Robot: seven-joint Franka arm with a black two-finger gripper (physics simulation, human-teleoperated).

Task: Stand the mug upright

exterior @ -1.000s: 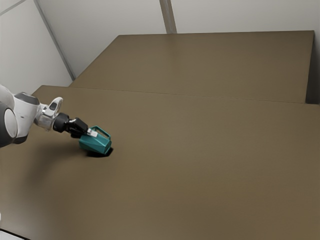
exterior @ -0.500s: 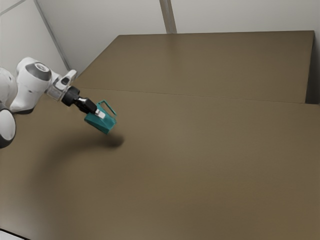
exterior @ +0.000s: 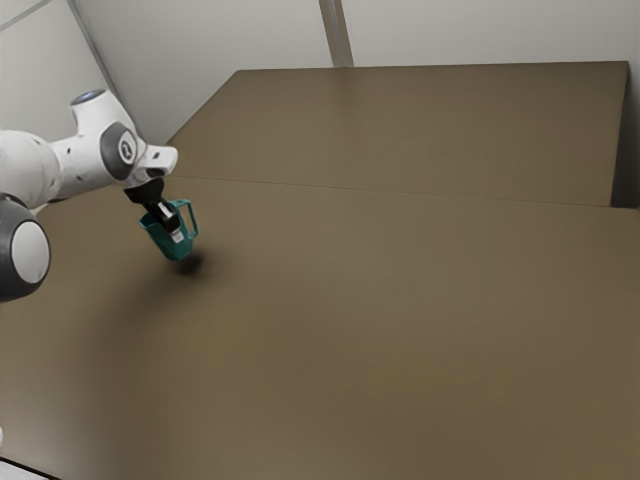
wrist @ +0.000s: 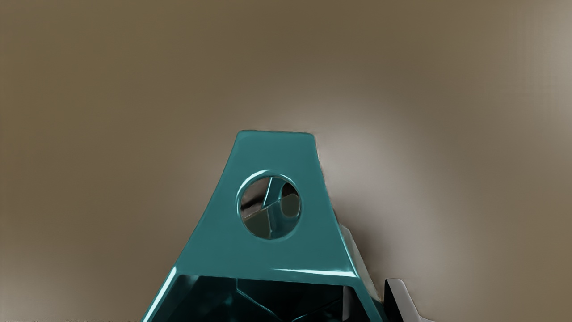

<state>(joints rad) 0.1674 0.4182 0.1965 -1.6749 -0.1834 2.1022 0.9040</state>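
Clamped in the closed tool (exterior: 177,238), the tilted mug (exterior: 161,238) should be levelled slowly before tabletop (exterior: 380,320) contact is made.

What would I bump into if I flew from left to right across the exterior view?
The arm's round white joint, the teal mug, the brown wall strip, the dark patch near the edge.

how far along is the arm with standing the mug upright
Done so far: the mug is grasped, with the gripper on its body, and it appears lifted, its shadow beside its low end on the table.
In hand: the turning, since the mug leans, its open end toward the exterior view's left.
Left: level it, set its base down, then let go and back away.
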